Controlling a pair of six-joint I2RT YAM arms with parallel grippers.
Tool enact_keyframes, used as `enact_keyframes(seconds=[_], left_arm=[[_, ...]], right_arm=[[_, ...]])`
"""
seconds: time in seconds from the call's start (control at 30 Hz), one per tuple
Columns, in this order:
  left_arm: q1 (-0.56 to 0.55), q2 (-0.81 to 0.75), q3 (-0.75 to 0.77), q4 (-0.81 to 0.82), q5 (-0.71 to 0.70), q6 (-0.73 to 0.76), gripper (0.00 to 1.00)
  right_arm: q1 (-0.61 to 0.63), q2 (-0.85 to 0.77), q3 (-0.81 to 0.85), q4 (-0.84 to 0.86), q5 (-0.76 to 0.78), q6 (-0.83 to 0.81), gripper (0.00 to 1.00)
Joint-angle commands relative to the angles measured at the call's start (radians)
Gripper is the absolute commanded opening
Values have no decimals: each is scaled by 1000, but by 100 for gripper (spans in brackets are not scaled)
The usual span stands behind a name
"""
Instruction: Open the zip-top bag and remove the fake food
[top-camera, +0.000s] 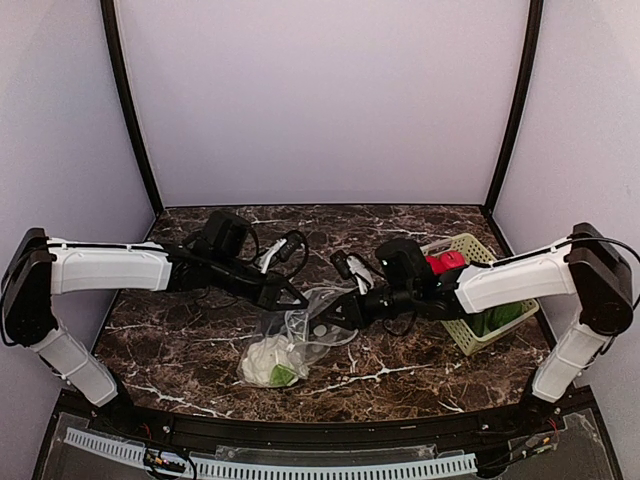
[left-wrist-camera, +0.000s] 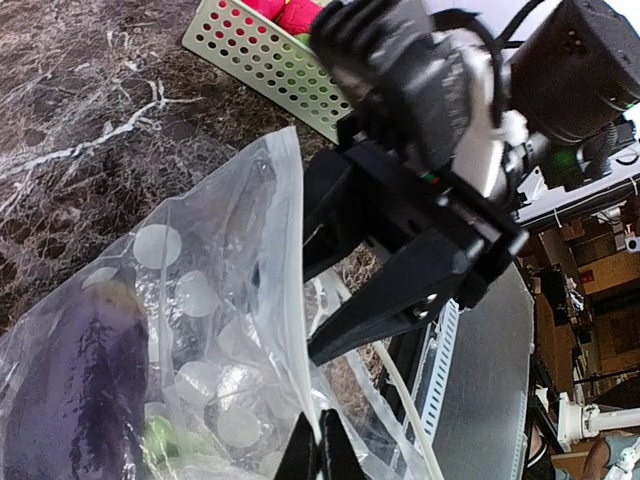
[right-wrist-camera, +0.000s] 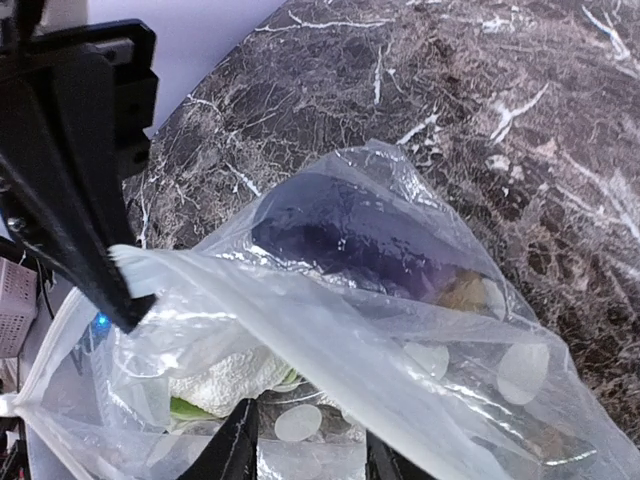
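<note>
The dotted zip-top bag lies mid-table, its mouth lifted between the two grippers. My left gripper is shut on the bag's rim strip. My right gripper is open, its fingers spread with the bag's film lying between them. Inside the bag are the white cauliflower and the dark purple piece. Two red fruits sit in the basket.
The light-green lattice basket stands at the right beside the right arm, with green toy fruit in it. In the left wrist view, the right gripper's black fingers hang close above the bag's mouth.
</note>
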Motion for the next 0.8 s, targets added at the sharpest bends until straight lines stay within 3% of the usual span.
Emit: enact_keyframes(seconds=[0.0,0.23,0.47,0.77], left_arm=[[-14,-28,32,50,11,-3,1],[-38,0,51,108,5,-29,1],[-75,56,119,142,-17,-35,1],[-86,104,159,168,-16,-17,1]], right_arm=[[7,56,-41,123,-46,137,35],[8,154,-47,253,-149,248,40],[-4,188,-43,346,-246,377,55],[-4,333,-54,539,-376,560,48]])
